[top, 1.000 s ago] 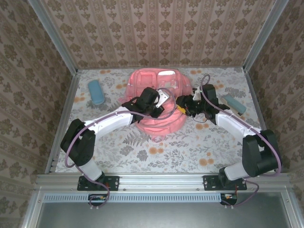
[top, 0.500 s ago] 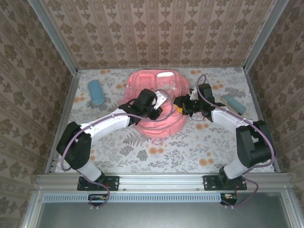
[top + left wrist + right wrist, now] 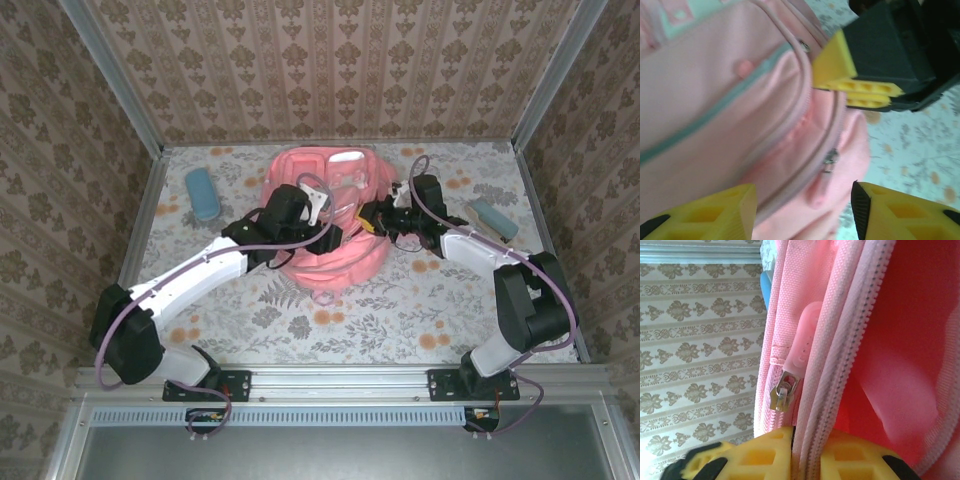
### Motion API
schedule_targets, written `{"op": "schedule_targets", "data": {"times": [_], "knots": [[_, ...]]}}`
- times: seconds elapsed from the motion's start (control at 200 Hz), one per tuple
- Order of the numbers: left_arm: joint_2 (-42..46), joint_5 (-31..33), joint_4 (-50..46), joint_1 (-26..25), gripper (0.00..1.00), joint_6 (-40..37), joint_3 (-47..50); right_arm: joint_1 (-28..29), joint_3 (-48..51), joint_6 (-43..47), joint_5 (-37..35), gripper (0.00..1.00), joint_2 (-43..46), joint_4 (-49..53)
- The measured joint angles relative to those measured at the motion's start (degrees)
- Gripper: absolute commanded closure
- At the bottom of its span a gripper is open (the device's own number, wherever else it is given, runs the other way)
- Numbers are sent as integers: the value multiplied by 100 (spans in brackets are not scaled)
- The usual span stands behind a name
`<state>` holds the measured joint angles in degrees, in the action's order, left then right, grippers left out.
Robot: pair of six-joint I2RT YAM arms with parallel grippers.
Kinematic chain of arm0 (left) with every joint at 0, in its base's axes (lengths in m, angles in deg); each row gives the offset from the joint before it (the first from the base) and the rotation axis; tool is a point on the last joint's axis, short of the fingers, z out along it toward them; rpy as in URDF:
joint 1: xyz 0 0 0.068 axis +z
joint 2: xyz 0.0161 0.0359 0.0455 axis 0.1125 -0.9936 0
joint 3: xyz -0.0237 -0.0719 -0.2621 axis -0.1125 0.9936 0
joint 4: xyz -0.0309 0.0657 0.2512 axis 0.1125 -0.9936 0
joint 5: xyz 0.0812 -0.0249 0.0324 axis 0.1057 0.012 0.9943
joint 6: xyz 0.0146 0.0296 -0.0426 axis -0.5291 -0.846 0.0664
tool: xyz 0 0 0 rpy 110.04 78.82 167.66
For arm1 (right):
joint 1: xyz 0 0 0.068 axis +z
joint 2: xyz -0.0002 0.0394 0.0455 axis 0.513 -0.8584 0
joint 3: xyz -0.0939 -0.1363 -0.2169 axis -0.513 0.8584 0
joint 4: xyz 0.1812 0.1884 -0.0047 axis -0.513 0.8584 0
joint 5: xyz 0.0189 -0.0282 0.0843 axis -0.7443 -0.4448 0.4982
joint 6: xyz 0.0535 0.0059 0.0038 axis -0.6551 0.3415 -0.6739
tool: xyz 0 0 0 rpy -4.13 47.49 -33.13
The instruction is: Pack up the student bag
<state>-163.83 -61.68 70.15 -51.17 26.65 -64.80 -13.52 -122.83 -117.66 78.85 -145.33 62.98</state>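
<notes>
The pink student bag (image 3: 335,215) lies at the middle back of the table. My right gripper (image 3: 372,217) is at the bag's right edge. In the right wrist view its yellow fingers (image 3: 765,452) are shut on the bag's zipper edge (image 3: 832,390), beside a metal slider with a pink pull tab (image 3: 802,345). My left gripper (image 3: 318,196) hovers over the bag's top. It is open in the left wrist view, its fingertips (image 3: 715,212) on either side of another zip pull (image 3: 829,161), touching nothing. The right gripper (image 3: 860,80) also appears there.
A blue case (image 3: 203,194) lies at the back left of the floral table. Another pale blue case (image 3: 494,218) lies at the right, behind the right arm. Patterned walls and metal posts close in the table on three sides.
My left arm has drawn back to the left, its gripper rising over the bag's top. The right gripper has shifted slightly left and back, now holding the bag's edge.
</notes>
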Motion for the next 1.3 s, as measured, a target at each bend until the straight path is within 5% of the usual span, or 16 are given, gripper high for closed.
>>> {"op": "schedule_targets", "data": {"times": [0.32, 0.945, 1.3], "knots": [[-330, -544, 125, -81, 57, 861, 326, 129, 0, -20, 0, 84, 0, -31], [-553, -634, 409, -96, 73, 1023, 326, 173, 0, -20, -26, 85, 0, -28], [-636, -479, 393, -122, 100, 1032, 326, 221, 0, 35, -160, 90, 4, 70]]}}
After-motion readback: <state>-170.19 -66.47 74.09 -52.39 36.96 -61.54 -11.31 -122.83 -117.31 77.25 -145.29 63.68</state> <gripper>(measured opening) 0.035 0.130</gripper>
